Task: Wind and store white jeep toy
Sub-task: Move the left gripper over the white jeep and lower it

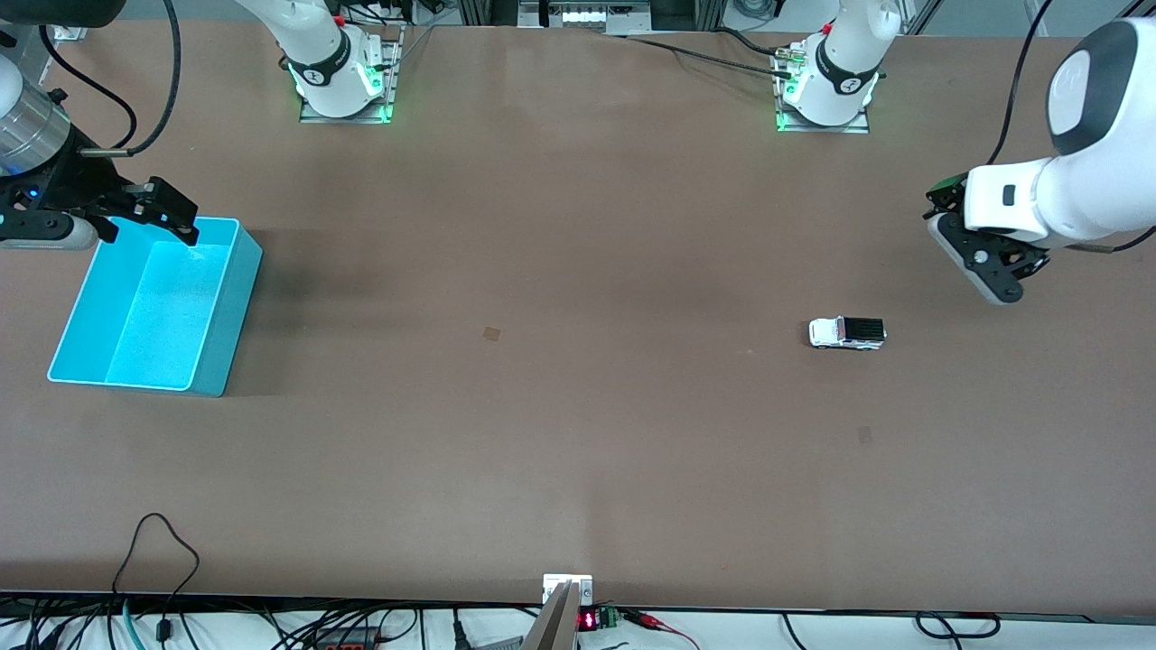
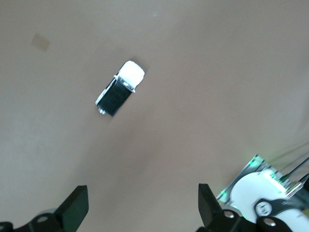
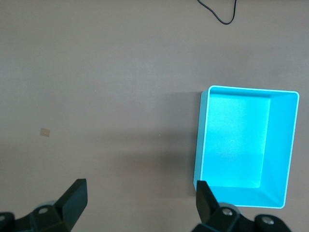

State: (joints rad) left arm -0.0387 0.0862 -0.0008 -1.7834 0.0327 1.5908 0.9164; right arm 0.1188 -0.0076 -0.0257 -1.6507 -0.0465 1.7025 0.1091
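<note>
Front view: small white jeep toy with black rear roof panel (image 1: 847, 333) stands on the brown desk (image 1: 578, 433), long axis along the desk, white hood toward the right arm's end. Left tool (image 1: 984, 262) hovers near it.

Left wrist view: left tool (image 2: 140, 205) spread wide, jeep apart from its fingers.

Right wrist view: right tool (image 3: 140, 203) wide, over the desk just beside the open cyan plastic bin (image 3: 285, 145).

Both arms are hanging in the air, one at each end of the table. The left gripper (image 1: 989, 271) is pointing down with its fingers (image 2: 75, 209) spread wide. The right gripper (image 1: 167, 217) is likewise gaping, its fingers (image 3: 72, 200) parted and holding nothing.
</note>
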